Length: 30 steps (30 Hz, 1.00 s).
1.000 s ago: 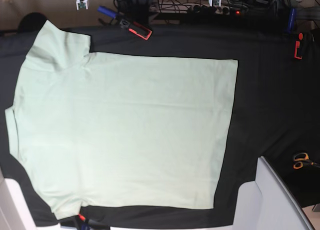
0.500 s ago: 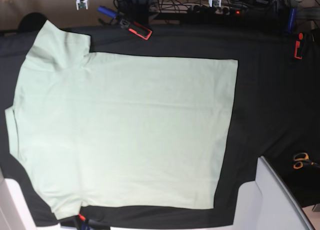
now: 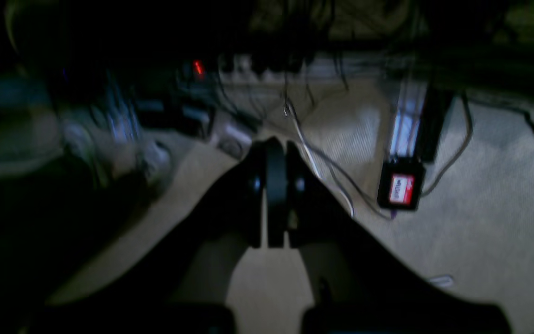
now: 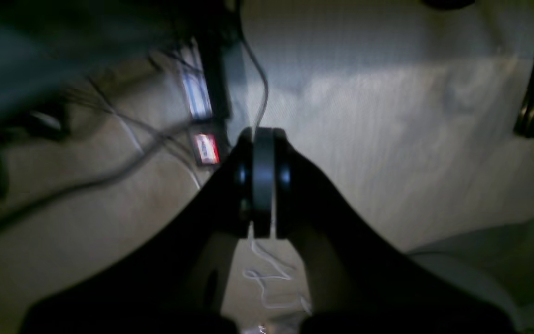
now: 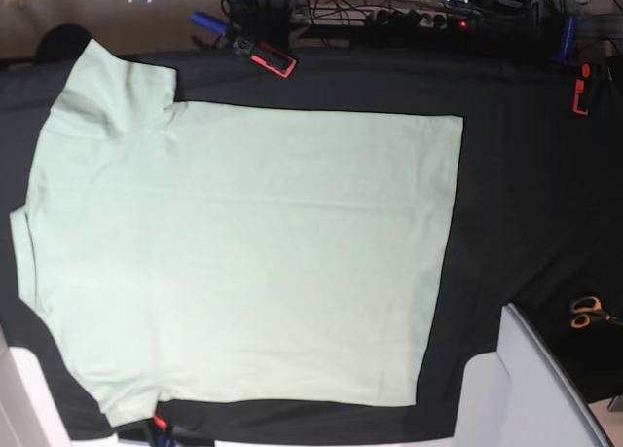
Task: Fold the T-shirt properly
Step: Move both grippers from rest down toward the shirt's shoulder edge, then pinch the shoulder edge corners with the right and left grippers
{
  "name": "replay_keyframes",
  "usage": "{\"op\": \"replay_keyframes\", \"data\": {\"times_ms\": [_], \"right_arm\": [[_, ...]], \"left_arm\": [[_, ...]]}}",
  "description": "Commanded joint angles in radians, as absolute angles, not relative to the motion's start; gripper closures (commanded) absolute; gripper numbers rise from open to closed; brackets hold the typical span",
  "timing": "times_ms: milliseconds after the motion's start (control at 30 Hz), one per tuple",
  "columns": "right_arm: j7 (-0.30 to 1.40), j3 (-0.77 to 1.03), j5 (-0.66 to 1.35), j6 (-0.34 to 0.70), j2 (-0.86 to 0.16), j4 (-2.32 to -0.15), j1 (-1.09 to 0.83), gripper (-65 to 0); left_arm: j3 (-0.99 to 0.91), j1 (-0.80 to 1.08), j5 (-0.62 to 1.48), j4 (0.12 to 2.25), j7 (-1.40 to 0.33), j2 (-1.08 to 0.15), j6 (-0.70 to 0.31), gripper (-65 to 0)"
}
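Change: both claws have pulled back toward the far edge of the base view since a second ago; only a small white tip of each shows at the top border, where more of them showed earlier. T-shirt unchanged.
T-shirt (image 5: 243, 257): pale mint green, spread flat on the black tabletop (image 5: 516, 204), covering most of its left and middle part. Neck end points to the view's left, straight hem to the right. One sleeve sticks out at the upper left, the other at the lower left. No fold made yet.
Left claw (image 3: 271, 153): clenched, its two dark fingers pressed together with nothing between them. It hangs off beyond the T-shirt, over a beige floor with cables; in the base view its tip sits at the top edge, above the T-shirt's hem corner.
Right claw (image 4: 262, 139): clenched likewise, fingers meeting, grasping nothing. It hangs over beige floor and loose wires; in the base view its tip is at the top edge, above the T-shirt's upper sleeve.
Red-framed tool (image 5: 265, 55): on the tabletop just past the T-shirt's upper edge.
Scissors (image 5: 585, 312): orange-handled, well to the right of the T-shirt's hem.
Orange-and-black tool (image 5: 581, 89): near the tabletop's upper right corner, well apart from the T-shirt.
Picture quality: both wrist views are dim and blurred.
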<state>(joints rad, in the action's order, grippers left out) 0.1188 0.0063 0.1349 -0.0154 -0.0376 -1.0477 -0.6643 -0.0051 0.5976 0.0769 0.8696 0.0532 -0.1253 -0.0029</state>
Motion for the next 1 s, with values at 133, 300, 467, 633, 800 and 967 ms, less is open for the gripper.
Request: {"op": "replay_keyframes", "data": {"times_ms": [133,300,467,633,800,967], "right_arm": [[0.266,0.047,0.139,-0.013,-0.042,-1.369,-0.78,0.0],[0.349,0.134,0.139,-0.012,-0.036,-1.6,-0.854,0.0],[0.348,0.199,0.142,-0.01,-0.036,-1.732,-0.845,0.0],[0.348,0.269,0.246,0.088,-0.033,-1.755,-0.737,-0.3],[0.352,0.44,0.538,0.294,-0.033,-1.719,-0.653,-0.4],[0.352,0.521,0.685,0.394,-0.041,-1.633,-0.618,-20.9]], "left_arm": [[-0.008,0.736,0.077,1.153,0.059,-0.148,0.004,0.0],[-0.024,0.855,0.077,1.454,-0.005,-0.156,0.004,0.0],[-0.113,0.885,0.077,1.666,-0.11,-0.156,0.004,0.0],[-0.189,0.829,0.077,1.744,-0.159,-0.159,0.004,0.0],[-0.229,0.782,0.076,1.741,-0.157,-0.162,0.002,0.0],[-0.229,0.762,0.076,1.735,-0.157,-0.162,0.002,0.0]]}}
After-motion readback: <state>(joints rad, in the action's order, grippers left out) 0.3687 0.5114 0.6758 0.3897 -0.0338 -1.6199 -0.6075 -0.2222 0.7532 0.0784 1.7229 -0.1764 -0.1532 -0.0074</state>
